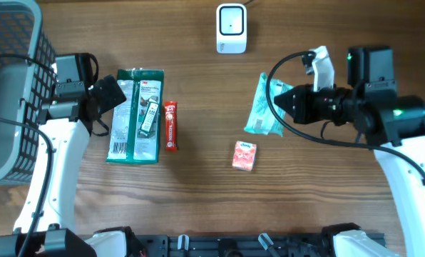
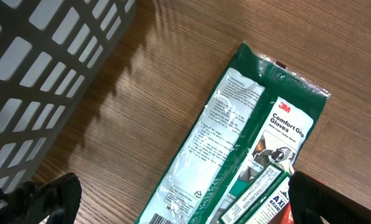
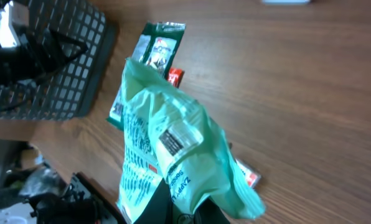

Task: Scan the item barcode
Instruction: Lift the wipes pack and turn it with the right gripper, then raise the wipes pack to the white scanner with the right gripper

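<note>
Hold: your right gripper (image 1: 284, 102) is clenched on the pale green packet (image 1: 262, 107), right of centre, likely so its label can face the scanner (image 1: 231, 28) at top centre | Spare: your left gripper (image 1: 113, 95) is released, hovering over the gloves pack (image 1: 135, 114) at centre left

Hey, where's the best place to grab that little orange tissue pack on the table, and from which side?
Probably straight down from above, closing at the middle across the narrower width of the tissue pack. It lies flat on the table with bare wood all round, well apart from the green bag and the red bar, so both fingers should fit beside it.
</note>
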Robot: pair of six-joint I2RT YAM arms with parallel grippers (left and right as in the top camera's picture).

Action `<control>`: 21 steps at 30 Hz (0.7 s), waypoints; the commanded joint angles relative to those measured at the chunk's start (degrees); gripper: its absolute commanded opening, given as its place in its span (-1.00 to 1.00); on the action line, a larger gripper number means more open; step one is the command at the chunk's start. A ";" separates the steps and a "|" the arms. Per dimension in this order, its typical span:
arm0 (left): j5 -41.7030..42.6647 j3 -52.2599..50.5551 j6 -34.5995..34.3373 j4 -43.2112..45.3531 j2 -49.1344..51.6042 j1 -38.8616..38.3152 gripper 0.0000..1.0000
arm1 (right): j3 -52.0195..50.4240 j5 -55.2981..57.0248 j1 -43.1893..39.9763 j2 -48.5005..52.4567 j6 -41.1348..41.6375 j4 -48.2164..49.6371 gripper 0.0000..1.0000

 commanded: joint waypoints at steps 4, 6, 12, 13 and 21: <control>0.07 0.17 -0.52 0.00 -0.31 0.22 1.00 | 11.02 8.87 3.15 3.65 -0.31 -5.90 -0.91; 0.07 0.15 -0.52 0.00 -0.31 0.22 1.00 | 10.99 9.60 3.45 3.78 -0.57 -6.21 -0.91; 0.07 0.17 -0.52 0.00 -0.31 0.22 1.00 | 10.99 9.97 3.61 5.60 -1.73 -7.93 -0.92; 0.07 0.15 -0.52 0.00 -0.31 0.22 1.00 | 10.99 9.97 3.61 5.92 -1.73 -8.22 -0.92; 0.07 0.17 -0.52 0.00 -0.31 0.22 1.00 | 10.99 9.92 3.61 8.00 -1.60 -8.94 -0.91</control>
